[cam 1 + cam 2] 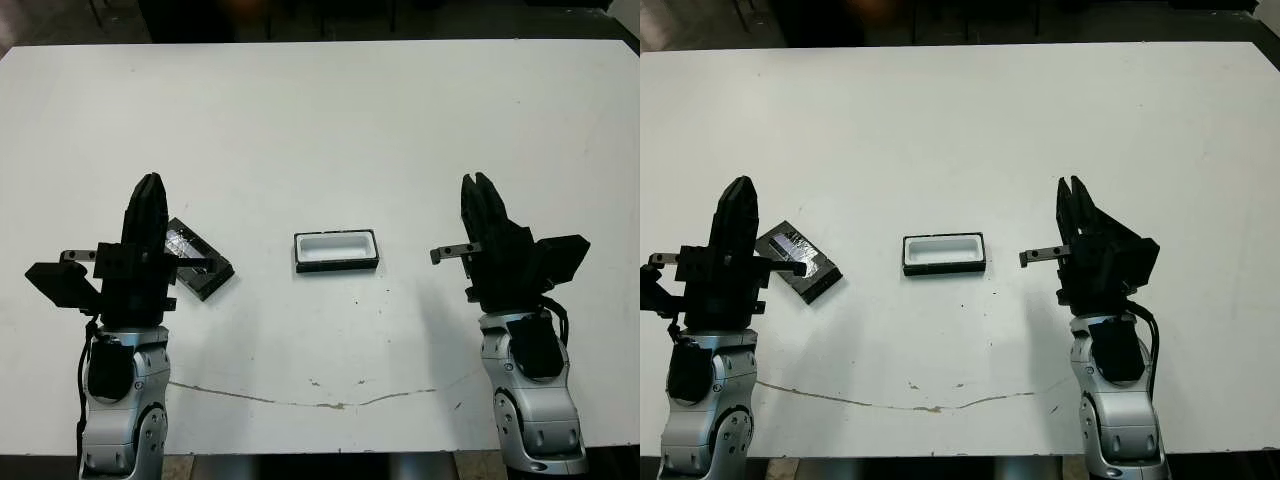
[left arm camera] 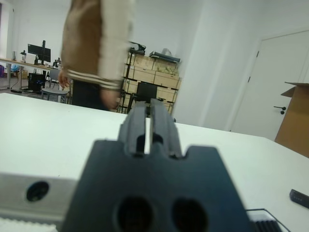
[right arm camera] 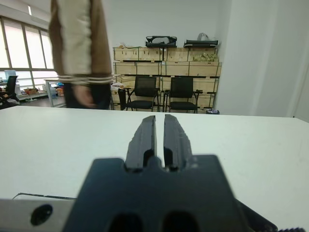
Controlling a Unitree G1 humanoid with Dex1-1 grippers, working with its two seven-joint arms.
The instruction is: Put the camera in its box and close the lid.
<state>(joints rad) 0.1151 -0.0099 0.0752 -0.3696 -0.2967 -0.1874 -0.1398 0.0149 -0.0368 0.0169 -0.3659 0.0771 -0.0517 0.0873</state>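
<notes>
An office or lab workroom is shown. Beyond the right pincer (image 3: 160, 126) and the white counter (image 3: 251, 145), shelving stacked with cardboard boxes (image 3: 166, 60) is seen against a pale wall, with black office chairs (image 3: 182, 93) before it. A desk with monitors (image 2: 38, 50) is seen beyond the left pincer (image 2: 149, 113), across the room from a white door (image 2: 270, 92), with a person (image 2: 99, 48) standing by the counter.

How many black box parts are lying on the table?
2. The shallow black white-lined tray lies mid-table; the flat black windowed panel lies by the left tool. Others may be hidden.
</notes>
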